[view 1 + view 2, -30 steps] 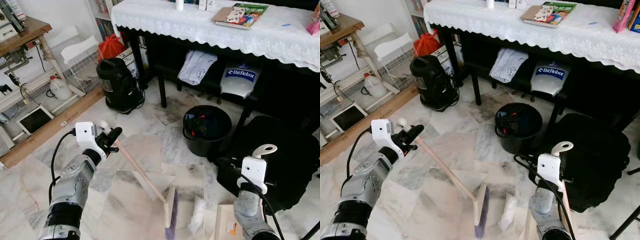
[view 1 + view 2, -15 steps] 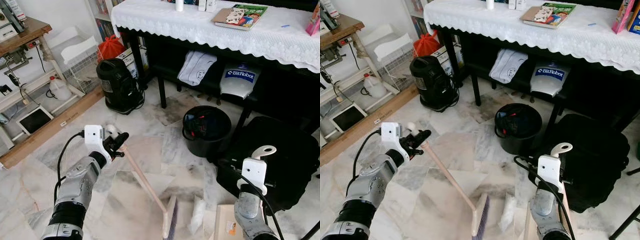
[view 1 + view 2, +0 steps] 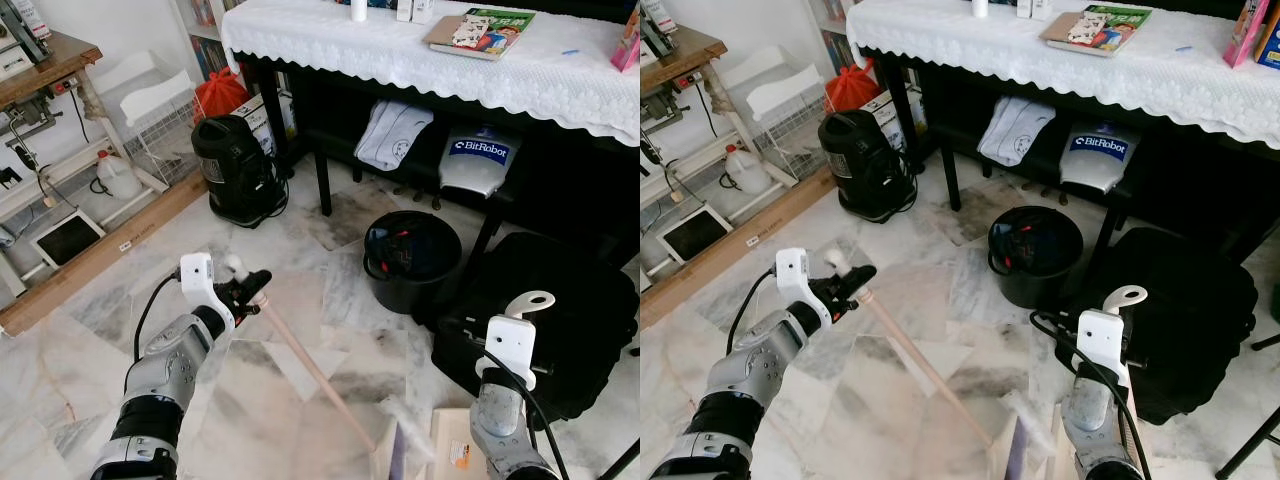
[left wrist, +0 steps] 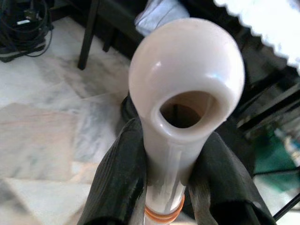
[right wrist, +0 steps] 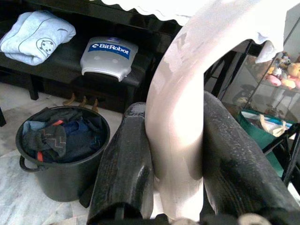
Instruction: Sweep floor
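Silver, segmented casing on the left arm (image 3: 160, 375), ribbed and glossy, darkening to a black band near the elbow. A black cable loops off it up to a white boxy wrist block (image 3: 196, 280), with long black fingers (image 4: 117, 187) beyond. The right arm (image 3: 495, 430) matches: silver sleeve, white block (image 3: 508, 347), black cable curling alongside, matt black fingers (image 5: 123, 168) with a grainy texture.

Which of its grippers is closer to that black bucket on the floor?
The right gripper, which holds a pale handle just to the bucket's right. The left gripper, clamped on the broom handle, is farther away, to the bucket's left.
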Robot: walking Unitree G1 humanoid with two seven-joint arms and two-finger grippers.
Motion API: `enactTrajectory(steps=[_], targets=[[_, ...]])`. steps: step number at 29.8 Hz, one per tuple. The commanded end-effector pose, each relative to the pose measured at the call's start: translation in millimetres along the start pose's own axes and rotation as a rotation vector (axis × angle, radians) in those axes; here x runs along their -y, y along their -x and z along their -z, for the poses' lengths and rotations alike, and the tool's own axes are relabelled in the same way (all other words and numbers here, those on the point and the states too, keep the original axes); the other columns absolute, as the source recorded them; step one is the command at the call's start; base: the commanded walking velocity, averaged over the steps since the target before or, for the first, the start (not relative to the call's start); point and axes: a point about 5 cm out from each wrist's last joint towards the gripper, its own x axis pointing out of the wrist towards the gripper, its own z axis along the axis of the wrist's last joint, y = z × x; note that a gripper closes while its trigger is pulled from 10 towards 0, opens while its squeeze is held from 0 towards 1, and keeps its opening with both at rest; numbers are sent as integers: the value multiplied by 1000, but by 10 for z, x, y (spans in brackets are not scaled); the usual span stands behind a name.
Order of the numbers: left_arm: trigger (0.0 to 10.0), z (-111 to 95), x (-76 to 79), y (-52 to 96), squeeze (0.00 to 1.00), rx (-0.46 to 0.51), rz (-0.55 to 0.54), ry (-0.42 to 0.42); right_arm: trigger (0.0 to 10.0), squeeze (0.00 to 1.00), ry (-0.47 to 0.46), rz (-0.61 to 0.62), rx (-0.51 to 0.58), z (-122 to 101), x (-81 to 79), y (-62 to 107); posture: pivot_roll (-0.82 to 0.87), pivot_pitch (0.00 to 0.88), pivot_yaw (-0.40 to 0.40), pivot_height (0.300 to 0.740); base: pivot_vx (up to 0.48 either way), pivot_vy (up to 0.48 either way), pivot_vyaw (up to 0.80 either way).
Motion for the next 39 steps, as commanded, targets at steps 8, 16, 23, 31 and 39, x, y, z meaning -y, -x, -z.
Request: enactTrajectory(steps=[8,16,23,31,39], targets=[[10000,-258,-53,30,0,108,-2,-4,10000,0,-26,-37,-137,201,-94,195,81,111,155,740,0,0,0],[10000,-466,-155,85,0,192,-84,-109,10000,0,-23,-43,-145,213,-101,206,88,113,154,740,0,0,0],[10000,-462,-177,76,0,234,-204,-257,10000,0,-24,-37,-137,203,-90,197,80,114,155,740,0,0,0],[10000,-264,-163,119,0,193,-208,-385,10000,0,-22,-6,-106,181,-29,170,80,118,156,740,0,0,0],[10000,-162,-207,94,0,181,-258,-437,10000,0,-23,2,-93,160,-14,146,71,123,151,740,0,0,0]])
